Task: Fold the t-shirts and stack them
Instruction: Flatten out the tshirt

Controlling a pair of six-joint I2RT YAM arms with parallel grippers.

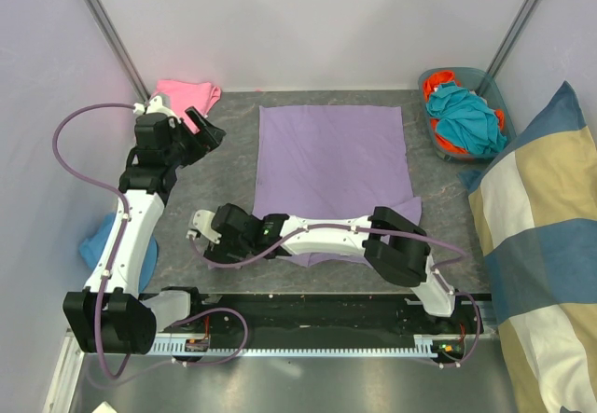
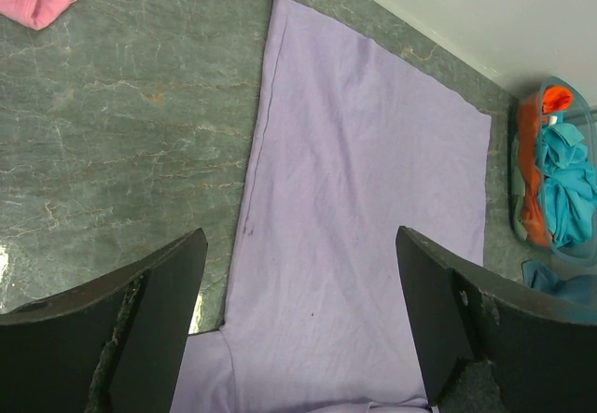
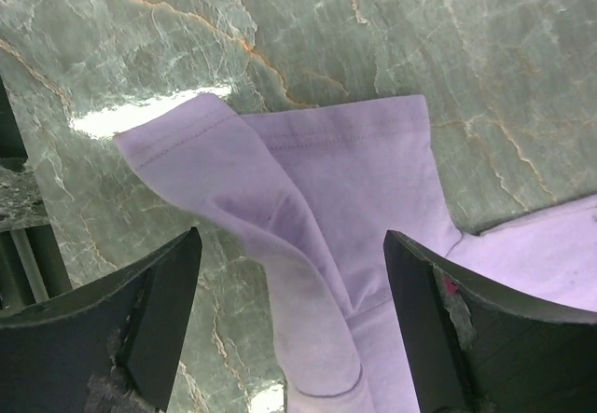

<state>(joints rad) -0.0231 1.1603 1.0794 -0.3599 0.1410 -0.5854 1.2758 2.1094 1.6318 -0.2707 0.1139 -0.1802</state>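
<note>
Now left hand [image 1: 209,134] apart near pink t-shirt [image 1: 187,93]; right hand [image 3: 291,240] apart above lavender t-shirt [image 1: 331,157] sleeve.

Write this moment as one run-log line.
lavender t-shirt: laid flat | pink t-shirt: far-left corner | left gripper: open | right gripper: open over sleeve

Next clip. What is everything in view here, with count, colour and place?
lavender t-shirt: 1, light purple, spread mid-table
pink t-shirt: 1, pink, folded at far left corner
basket: 1, grey-teal, far right corner
cloths in basket: teal and orange, count unclear
blue cloth: 1, blue, left edge
striped cushion: 1, blue, cream and tan, right side
table: 1, grey marbled
left gripper: 1, black, open, near pink t-shirt
right gripper: 1, black, open, over a rumpled lavender sleeve
</note>
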